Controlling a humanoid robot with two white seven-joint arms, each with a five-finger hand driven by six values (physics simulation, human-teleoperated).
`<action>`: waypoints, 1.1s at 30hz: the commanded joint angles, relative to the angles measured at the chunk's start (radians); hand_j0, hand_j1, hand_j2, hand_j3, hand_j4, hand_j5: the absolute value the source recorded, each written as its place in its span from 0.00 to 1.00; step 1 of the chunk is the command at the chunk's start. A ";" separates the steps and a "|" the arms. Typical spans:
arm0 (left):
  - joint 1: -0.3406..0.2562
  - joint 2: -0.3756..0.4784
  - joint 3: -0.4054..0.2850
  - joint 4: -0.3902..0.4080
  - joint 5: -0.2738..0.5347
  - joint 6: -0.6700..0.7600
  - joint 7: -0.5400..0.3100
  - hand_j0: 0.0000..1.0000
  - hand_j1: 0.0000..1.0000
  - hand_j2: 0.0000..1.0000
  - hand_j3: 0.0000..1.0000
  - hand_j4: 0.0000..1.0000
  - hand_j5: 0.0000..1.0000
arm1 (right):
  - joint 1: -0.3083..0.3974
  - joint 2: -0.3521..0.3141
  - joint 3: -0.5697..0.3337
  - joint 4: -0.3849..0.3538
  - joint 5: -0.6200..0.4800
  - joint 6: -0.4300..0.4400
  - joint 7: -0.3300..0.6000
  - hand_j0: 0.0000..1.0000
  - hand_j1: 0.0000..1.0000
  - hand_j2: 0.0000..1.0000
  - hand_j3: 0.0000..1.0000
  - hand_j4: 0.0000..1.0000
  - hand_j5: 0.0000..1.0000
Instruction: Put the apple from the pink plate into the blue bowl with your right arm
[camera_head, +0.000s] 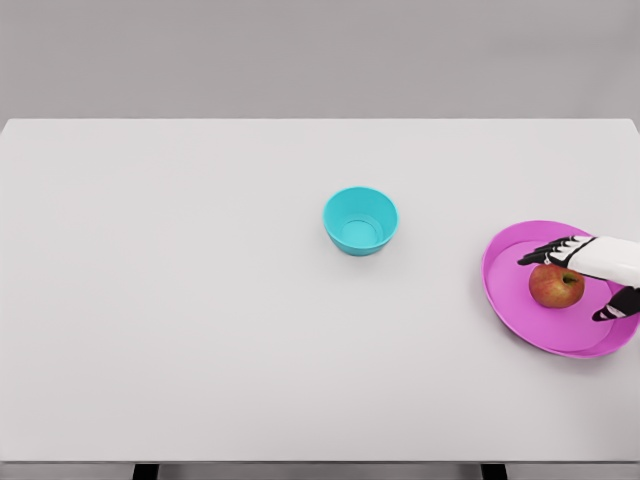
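While the apple (556, 286) rests on the pink plate (520, 310) at the desk's (200, 300) right edge, the right robot hand (585, 272) brackets it from the right, fingers spread, nothing grasped; the blue bowl (360, 220) sits well left.

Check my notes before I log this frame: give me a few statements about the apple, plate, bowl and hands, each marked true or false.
1. The apple lies on the pink plate. True.
2. The bowl holds the apple. False: the bowl is empty.
3. The right hand is at the apple, fingers open around it. True.
4. The bowl is right of the plate. False: it stands to its left.
5. The left hand is over the bowl. False: it is not in view.
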 joint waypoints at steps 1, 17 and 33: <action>0.000 0.000 0.000 -0.001 0.000 0.000 0.000 1.00 1.00 1.00 1.00 1.00 1.00 | -0.003 0.000 0.003 0.012 -0.004 0.002 0.000 1.00 1.00 1.00 1.00 1.00 1.00; 0.000 0.000 0.000 0.000 0.000 0.000 0.000 1.00 1.00 1.00 1.00 1.00 1.00 | -0.089 0.028 0.086 0.045 0.001 0.002 0.000 1.00 1.00 1.00 1.00 1.00 1.00; 0.000 0.000 -0.001 -0.001 0.000 0.000 0.000 1.00 1.00 1.00 1.00 1.00 1.00 | -0.087 0.024 0.093 0.048 0.010 0.002 0.000 0.41 0.41 0.41 0.41 0.41 0.41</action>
